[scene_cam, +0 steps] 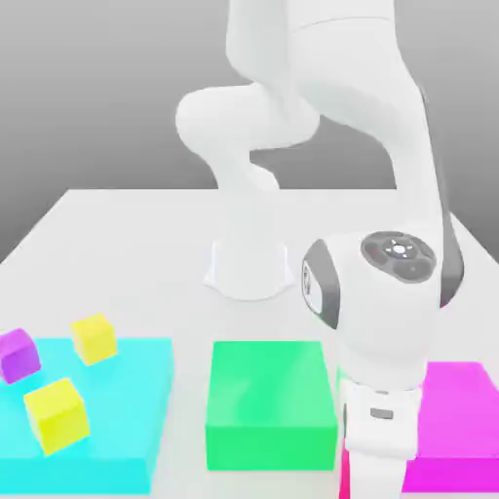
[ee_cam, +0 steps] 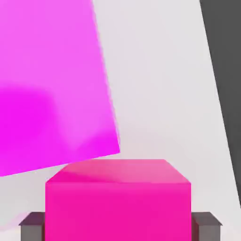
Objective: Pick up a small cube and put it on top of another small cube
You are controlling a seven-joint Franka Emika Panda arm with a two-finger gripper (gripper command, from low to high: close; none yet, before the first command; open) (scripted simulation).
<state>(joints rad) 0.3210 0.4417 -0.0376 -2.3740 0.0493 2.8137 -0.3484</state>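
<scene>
A small hot-pink cube (ee_cam: 117, 202) sits between my grey fingers (ee_cam: 32, 227), which press against its two opposite sides. My gripper (ee_cam: 118, 227) is shut on it. In the exterior view the hand (scene_cam: 375, 443) hangs low at the front, between the green slab and the magenta slab, and a thin strip of the pink cube (scene_cam: 344, 478) shows beside it. Two small yellow cubes (scene_cam: 95, 337) (scene_cam: 57, 413) and a small purple cube (scene_cam: 18, 354) rest on the cyan slab at the exterior view's left.
Three flat slabs lie in a row along the front: cyan (scene_cam: 127, 429), green (scene_cam: 268, 404) and magenta (scene_cam: 458, 419). The magenta slab (ee_cam: 52, 80) lies close beside the pink cube. The arm's white base (scene_cam: 249, 268) stands behind the green slab.
</scene>
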